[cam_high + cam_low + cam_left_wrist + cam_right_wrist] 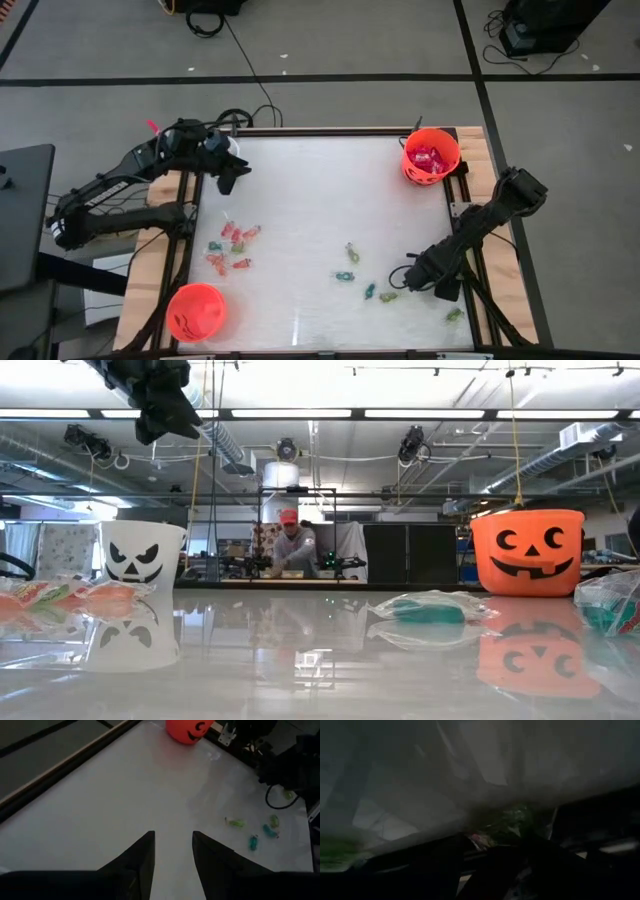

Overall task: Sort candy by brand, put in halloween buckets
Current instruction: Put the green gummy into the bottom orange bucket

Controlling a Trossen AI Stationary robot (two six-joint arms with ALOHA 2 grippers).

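green candy right at the spread right gripper; left gripper half-open, empty

I note 1 person at centre frame behind the table; black cables cross upper-left floor.

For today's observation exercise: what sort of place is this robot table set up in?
Probably a robotics lab or workshop: exposed ceiling ducts and pipes, long strip lights, and a person seated at an equipment-laden bench behind the table.
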